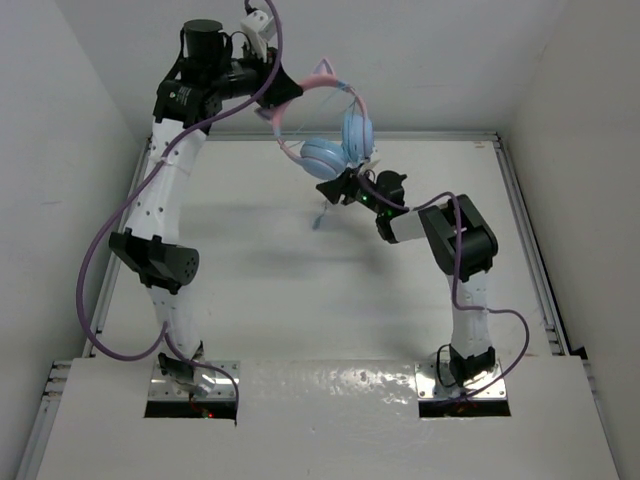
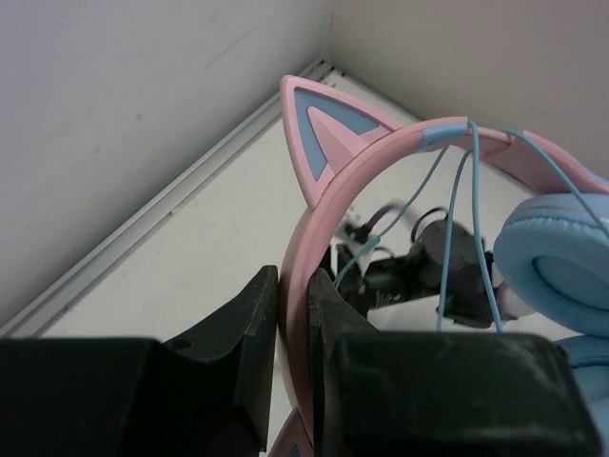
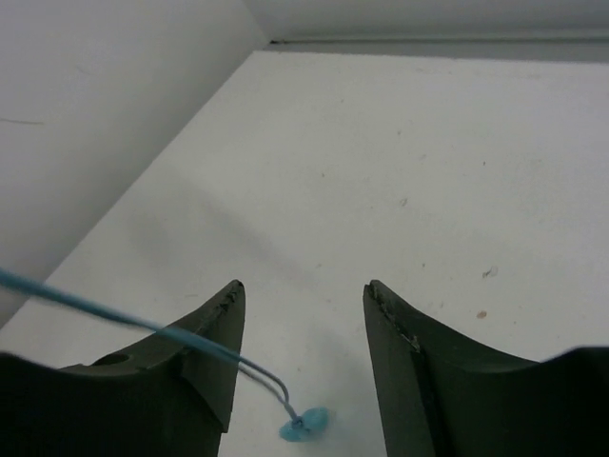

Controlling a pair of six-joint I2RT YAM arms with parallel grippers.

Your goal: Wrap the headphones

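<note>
The headphones hang in the air at the back of the table. My left gripper is shut on their pink headband, beside a cat-ear point. The light blue ear cups hang below; one also shows in the left wrist view. The thin blue cord loops over the headband. My right gripper sits just below the cups, open and empty. In the right wrist view the cord crosses over the left finger and ends in a small blue plug.
White walls enclose the table on the left, back and right. A raised rim runs along the right side of the white tabletop. Thick purple robot cables hang off both arms.
</note>
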